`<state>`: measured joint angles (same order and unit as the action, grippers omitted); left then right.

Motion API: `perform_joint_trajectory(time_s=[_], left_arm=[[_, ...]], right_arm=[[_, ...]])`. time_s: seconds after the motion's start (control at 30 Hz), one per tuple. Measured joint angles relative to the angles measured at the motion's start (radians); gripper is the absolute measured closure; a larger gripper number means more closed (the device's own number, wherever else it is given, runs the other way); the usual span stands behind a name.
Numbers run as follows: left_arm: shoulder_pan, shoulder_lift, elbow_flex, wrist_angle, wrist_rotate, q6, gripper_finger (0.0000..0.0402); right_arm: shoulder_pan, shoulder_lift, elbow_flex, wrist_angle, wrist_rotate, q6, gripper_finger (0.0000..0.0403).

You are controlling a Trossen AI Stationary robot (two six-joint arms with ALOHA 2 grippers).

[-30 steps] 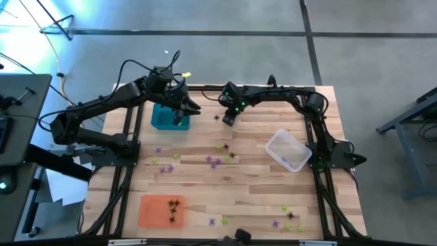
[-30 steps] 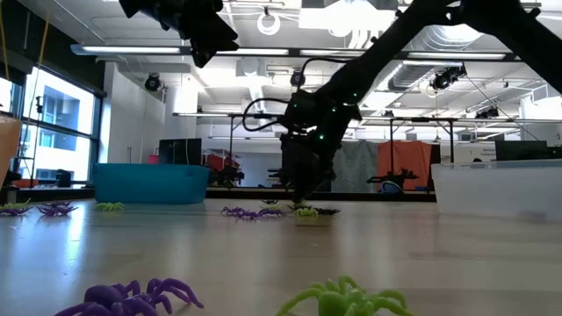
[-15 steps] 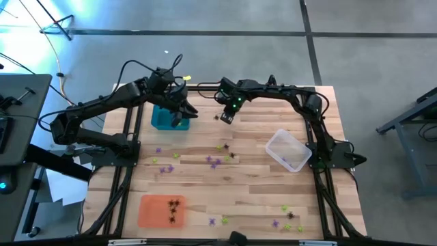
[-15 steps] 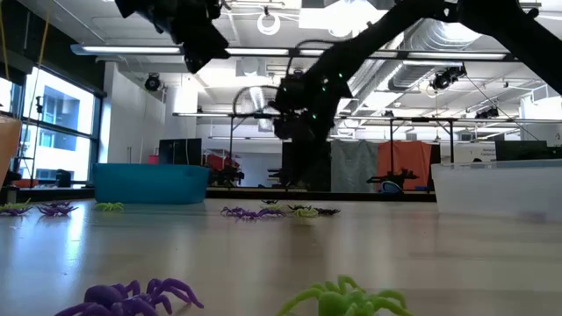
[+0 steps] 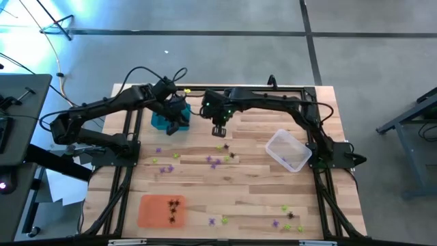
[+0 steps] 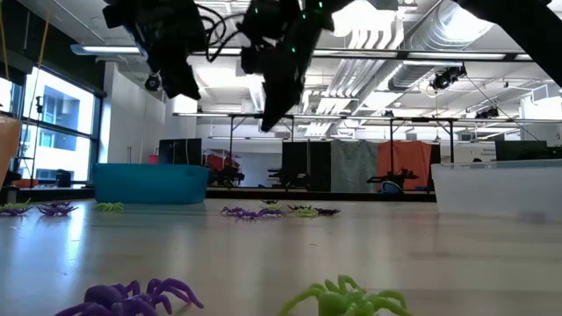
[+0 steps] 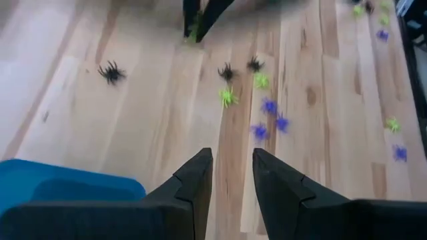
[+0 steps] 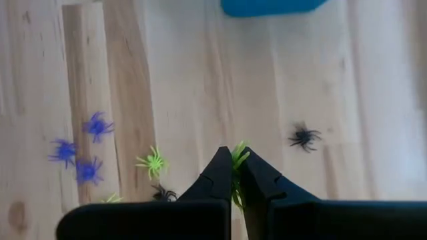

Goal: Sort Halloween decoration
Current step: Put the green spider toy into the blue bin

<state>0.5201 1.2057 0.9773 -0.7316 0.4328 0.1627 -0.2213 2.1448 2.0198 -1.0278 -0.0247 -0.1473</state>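
Two dark, slender multi-joint arms carry looping black cables near their wrists. The right gripper [image 5: 218, 130] shows small green lights just behind its tapered, wedge-shaped black fingers [image 8: 220, 175].

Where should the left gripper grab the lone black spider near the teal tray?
By the small central body of the lone black spider, straight down from above, left gripper closing across it. It lies flat, thin legs splayed all round, so a side approach likely finds nothing solid.
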Motion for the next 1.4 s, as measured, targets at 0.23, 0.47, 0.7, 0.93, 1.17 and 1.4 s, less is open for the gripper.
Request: perform_joint_trajectory(time_s=[0.23, 0.47, 0.7, 0.93, 1.17, 1.4], left_arm=[[-0.023, 0.0, -0.045, 0.075, 0.001, -0.009, 0.0307], [-0.05, 0.0, -0.048, 0.127, 0.001, -0.012, 0.0307], [-0.071, 0.0, -0.048, 0.141, 0.001, -0.028, 0.0307], [-0.116, 0.0, -0.048, 0.338, -0.002, -0.004, 0.0307], [-0.131, -0.001, -0.09, 0.547, -0.022, 0.03, 0.0307], [-0.131, 0.002, -0.265, 1.037, -0.06, -0.043, 0.0307]], right_arm=[[0.072, -0.04, 0.044, -0.162, 0.213, 0.04, 0.0402], [0.077, -0.134, 0.045, -0.326, 0.352, 0.164, 0.0403], [0.054, -0.219, 0.045, -0.307, 0.41, 0.196, 0.0403], [0.053, -0.318, -0.123, 0.017, 0.302, 0.135, 0.0403], [0.055, -0.578, -0.628, 0.483, 0.273, 0.199, 0.0403], [0.084, -0.773, -1.033, 1.126, 0.252, 0.25, 0.04]])
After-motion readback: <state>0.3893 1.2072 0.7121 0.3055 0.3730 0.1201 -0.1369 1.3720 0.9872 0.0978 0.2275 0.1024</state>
